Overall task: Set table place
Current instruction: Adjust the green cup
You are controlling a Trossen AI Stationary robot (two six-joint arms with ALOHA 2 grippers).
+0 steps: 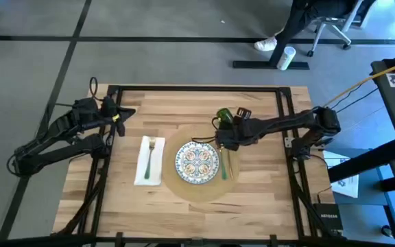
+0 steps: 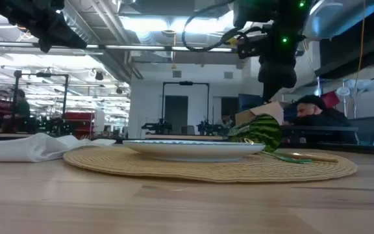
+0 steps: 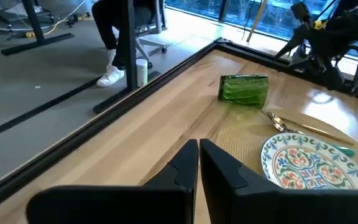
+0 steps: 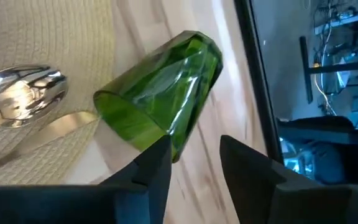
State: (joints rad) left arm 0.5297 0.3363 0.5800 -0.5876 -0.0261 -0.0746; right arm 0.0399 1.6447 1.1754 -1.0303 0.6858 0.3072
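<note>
A green glass (image 4: pixel 160 93) lies on its side on the table (image 1: pixel 266 185), just off the far right rim of the round tan placemat (image 1: pixel 201 194). My right gripper (image 4: pixel 194 155) hovers open above the glass (image 1: pixel 223 115), one finger to each side of its lower edge, and I see no touch. On the placemat rest a patterned plate (image 1: pixel 196 162) and, right of it, a spoon (image 4: pixel 17 93) and a knife. My left gripper (image 3: pixel 199 158) waits shut over the table's far left part (image 1: pixel 118 116).
A white napkin (image 1: pixel 149 161) with a green-handled fork on it lies left of the placemat. The black frame edges the table (image 3: pixel 166 68). Beyond the far edge sits a person on an office chair (image 1: pixel 321 20), with a white cup (image 1: pixel 288 56) on the floor.
</note>
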